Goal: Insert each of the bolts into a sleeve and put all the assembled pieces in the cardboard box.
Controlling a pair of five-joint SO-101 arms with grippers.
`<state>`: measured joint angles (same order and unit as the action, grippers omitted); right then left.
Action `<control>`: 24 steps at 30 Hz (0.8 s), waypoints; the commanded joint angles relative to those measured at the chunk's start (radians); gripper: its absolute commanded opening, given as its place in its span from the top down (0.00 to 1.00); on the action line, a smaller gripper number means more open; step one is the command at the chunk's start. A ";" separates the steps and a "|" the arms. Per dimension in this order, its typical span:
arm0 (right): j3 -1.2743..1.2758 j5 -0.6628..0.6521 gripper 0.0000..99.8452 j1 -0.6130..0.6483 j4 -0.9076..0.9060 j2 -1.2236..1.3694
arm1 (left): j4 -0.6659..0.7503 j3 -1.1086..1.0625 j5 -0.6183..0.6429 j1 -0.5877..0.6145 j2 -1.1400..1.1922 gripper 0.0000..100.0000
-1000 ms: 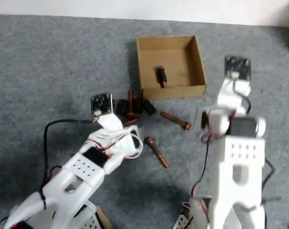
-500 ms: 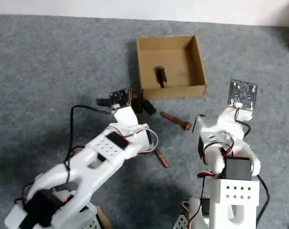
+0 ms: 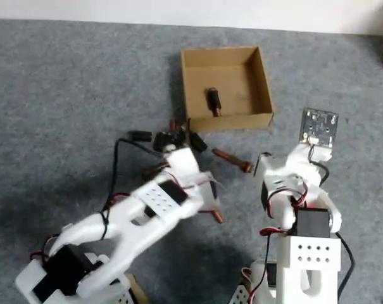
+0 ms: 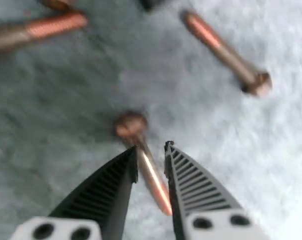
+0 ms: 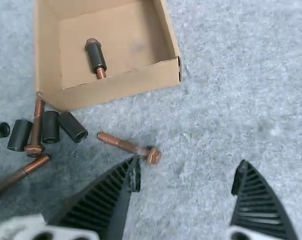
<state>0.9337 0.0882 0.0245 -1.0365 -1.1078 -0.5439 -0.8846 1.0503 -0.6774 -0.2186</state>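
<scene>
Left end effector [image 4: 151, 152]: fingers narrowly apart, low over the worktop [image 3: 64, 82], straddling the shank of a copper bolt [image 4: 146, 165] that lies flat between them, with a slim gap on one side. Seen from above, the left arm [image 3: 147, 212] covers most of this bolt.

Right end effector [image 5: 186, 175]: fingers spread wide and holding nothing, poised above bare carpet just beside a second bolt [image 5: 128, 146].

The cardboard box [image 3: 232, 120] stands farther from the arms, open-topped, with one assembled piece [image 3: 213, 101] lying on its floor. Against its front wall is a cluster of black sleeves [image 5: 51, 126], with two more loose bolts [image 5: 37, 125] among them and beside them.

The worktop is covered in grey felt-like carpet. A pale wall [image 3: 178, 9] runs along its far edge.
</scene>
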 commanded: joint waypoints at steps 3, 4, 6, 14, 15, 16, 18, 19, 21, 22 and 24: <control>0.002 -0.018 0.72 0.005 0.033 -0.018 | -0.005 0.044 0.060 -0.071 -0.007 0.90; 0.004 -0.018 0.72 0.005 0.033 -0.018 | -0.005 0.044 0.061 -0.070 -0.005 0.90; 0.004 -0.018 0.72 0.005 0.033 -0.018 | -0.005 0.041 0.061 -0.067 -0.001 0.90; 0.005 -0.025 0.72 0.004 0.035 -0.019 | -0.072 0.042 0.173 0.010 0.001 0.90; 0.005 -0.025 0.72 0.004 0.035 -0.019 | -0.072 0.042 0.173 0.018 0.002 0.90; 0.005 -0.025 0.72 0.004 0.035 -0.019 | -0.072 0.041 0.173 0.022 0.002 0.90; 0.005 -0.025 0.72 0.004 0.035 -0.019 | -0.072 0.041 0.175 0.028 0.002 0.90; 0.005 -0.025 0.72 0.004 0.035 -0.019 | -0.072 0.041 0.175 0.033 0.002 0.90; 0.005 -0.025 0.72 0.004 0.035 -0.019 | -0.071 0.041 0.175 0.039 0.004 0.90; 0.005 -0.025 0.72 0.004 0.035 -0.019 | -0.071 0.041 0.175 0.041 0.004 0.90; 0.005 -0.025 0.72 0.004 0.035 -0.019 | -0.071 0.039 0.175 0.044 0.005 0.90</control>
<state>0.9429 0.0882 0.0245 -1.0242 -1.1109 -0.6114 -0.8846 1.2160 -0.6467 -0.2156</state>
